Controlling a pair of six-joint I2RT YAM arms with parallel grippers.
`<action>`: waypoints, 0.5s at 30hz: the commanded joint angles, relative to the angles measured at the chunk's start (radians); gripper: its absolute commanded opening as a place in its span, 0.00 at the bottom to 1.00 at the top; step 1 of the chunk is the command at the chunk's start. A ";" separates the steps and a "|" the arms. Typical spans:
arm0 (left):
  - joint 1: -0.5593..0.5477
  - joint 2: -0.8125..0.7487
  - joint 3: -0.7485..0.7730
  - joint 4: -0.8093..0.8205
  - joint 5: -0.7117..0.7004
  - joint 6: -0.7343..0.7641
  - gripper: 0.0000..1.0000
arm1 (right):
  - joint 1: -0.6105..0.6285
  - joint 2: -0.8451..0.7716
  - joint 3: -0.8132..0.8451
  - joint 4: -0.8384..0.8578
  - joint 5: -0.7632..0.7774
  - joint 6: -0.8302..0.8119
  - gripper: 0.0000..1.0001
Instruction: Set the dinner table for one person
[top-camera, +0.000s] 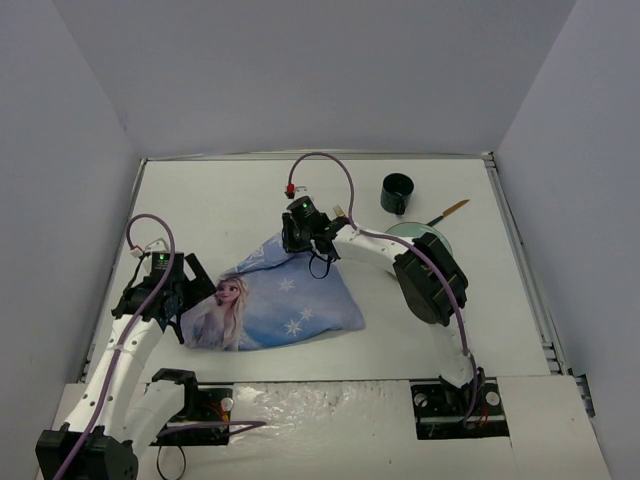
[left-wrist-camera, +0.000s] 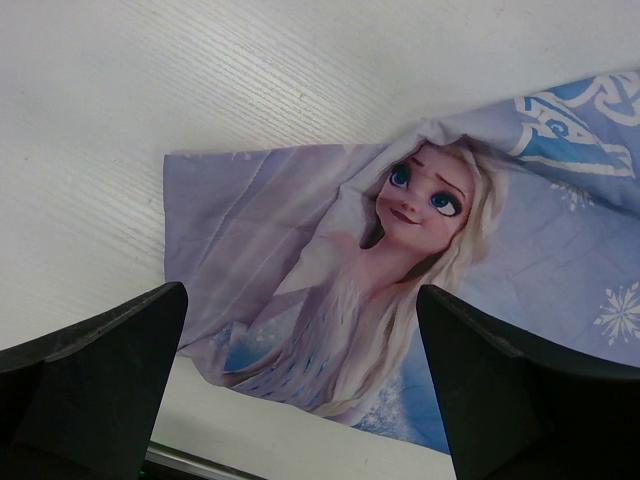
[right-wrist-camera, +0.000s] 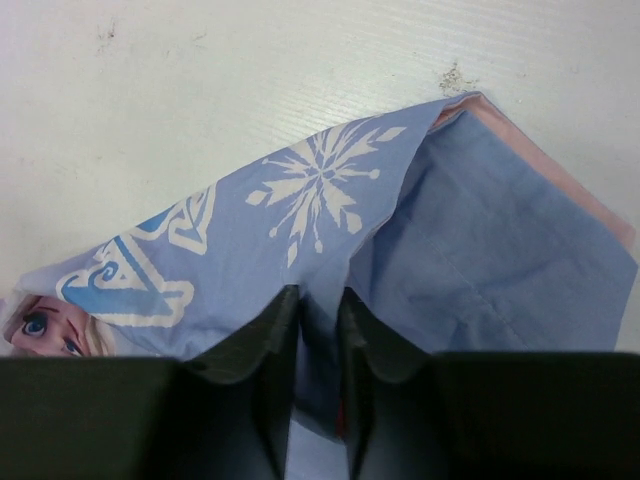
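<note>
The blue snowflake placemat (top-camera: 290, 305) lies rumpled on the white dinner table (top-camera: 220, 200), left of centre. My right gripper (top-camera: 298, 240) is at its far corner, shut on a raised fold of the cloth (right-wrist-camera: 480, 220); in the right wrist view the fabric is pinched between the two fingers of the right gripper (right-wrist-camera: 320, 300). My left gripper (top-camera: 185, 290) hovers over the near-left end of the placemat (left-wrist-camera: 400, 250). The left gripper (left-wrist-camera: 300, 295) stands wide open, with nothing between its fingers.
A dark green mug (top-camera: 397, 193) stands at the back right. Beside it lies a wooden-handled utensil (top-camera: 450, 210), and a pale green plate (top-camera: 425, 235) shows partly behind the right arm. White walls enclose the table on three sides.
</note>
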 joint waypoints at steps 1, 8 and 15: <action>0.006 -0.010 0.008 0.022 -0.001 0.004 0.97 | 0.005 -0.044 0.048 0.040 0.014 -0.018 0.06; 0.006 0.007 -0.007 0.020 -0.027 -0.019 0.97 | -0.029 -0.154 -0.037 0.032 0.079 -0.039 0.00; 0.023 0.073 -0.028 0.063 -0.064 -0.055 0.97 | -0.074 -0.289 -0.160 0.032 0.070 -0.099 0.00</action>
